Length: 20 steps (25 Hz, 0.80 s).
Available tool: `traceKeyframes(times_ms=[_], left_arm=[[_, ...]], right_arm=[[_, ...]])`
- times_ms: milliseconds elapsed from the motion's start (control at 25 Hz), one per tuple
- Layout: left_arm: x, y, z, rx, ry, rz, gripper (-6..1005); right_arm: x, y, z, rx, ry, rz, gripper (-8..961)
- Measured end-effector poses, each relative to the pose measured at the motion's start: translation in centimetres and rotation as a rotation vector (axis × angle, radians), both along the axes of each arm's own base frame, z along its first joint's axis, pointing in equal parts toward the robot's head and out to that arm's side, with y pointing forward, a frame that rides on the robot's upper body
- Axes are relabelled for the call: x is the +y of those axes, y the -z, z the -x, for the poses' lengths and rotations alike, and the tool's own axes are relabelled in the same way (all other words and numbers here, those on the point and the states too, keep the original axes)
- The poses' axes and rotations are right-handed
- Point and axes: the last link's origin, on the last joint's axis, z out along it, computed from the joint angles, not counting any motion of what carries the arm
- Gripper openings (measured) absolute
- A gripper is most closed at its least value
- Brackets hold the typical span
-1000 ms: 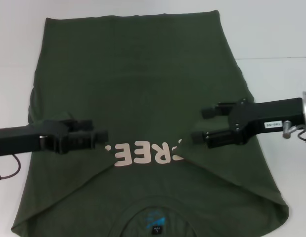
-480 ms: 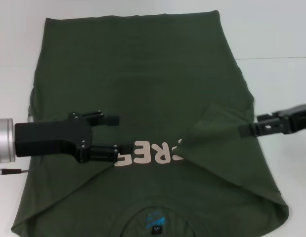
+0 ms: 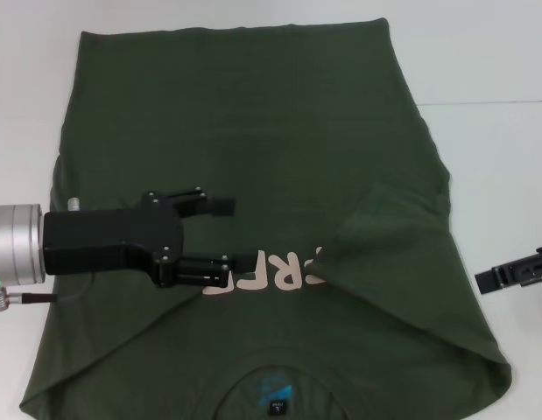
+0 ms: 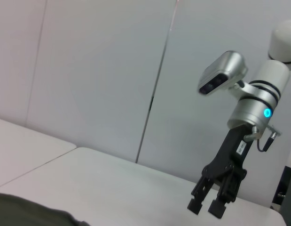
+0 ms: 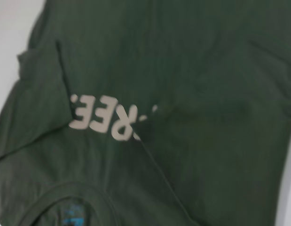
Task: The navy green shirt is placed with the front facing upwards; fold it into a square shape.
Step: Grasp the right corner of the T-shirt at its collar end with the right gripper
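Note:
The navy green shirt (image 3: 253,131) lies spread front-up on the white table, its collar and blue neck label (image 3: 275,407) nearest me. Both sleeves are folded inward and cover the ends of the pale lettering (image 3: 288,273). My left gripper (image 3: 225,234) is open over the chest with nothing between its fingers; its lower finger (image 3: 209,267) overlaps the left end of the lettering. My right gripper (image 3: 514,273) is off the shirt's right edge over bare table. The left wrist view shows it (image 4: 205,207) held above the table, fingers apart. The right wrist view shows the shirt (image 5: 206,94), lettering and some white table.
White table (image 3: 498,70) surrounds the shirt, with bare surface to the right and a narrower strip on the left. A seam in the tabletop runs out to the right (image 3: 489,103). A pale wall (image 4: 89,70) stands behind the table.
My left gripper has moved right across the chest toward the lettering. My right gripper has pulled back to the right, off the shirt.

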Motion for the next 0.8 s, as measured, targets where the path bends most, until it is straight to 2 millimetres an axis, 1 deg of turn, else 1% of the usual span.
traceKeyframes(times_ms=[320, 560, 800], left_arm=[[0.0, 0.1, -0.3, -0.003, 0.015, 0.005, 937], [0.1, 0.1, -0.5, -0.004, 0.019, 0.001, 937], [0.2, 0.1, -0.9, -0.018, 0.036, -0.002, 937]], right_arm=[[-0.2, 0.3, -1.5, -0.034, 0.146, 0.06, 915], [-0.5, 1.4, -2.5, -0.056, 0.205, 0.12, 915], [-0.4, 2.5, -2.9, -0.067, 0.238, 0.176, 914]])
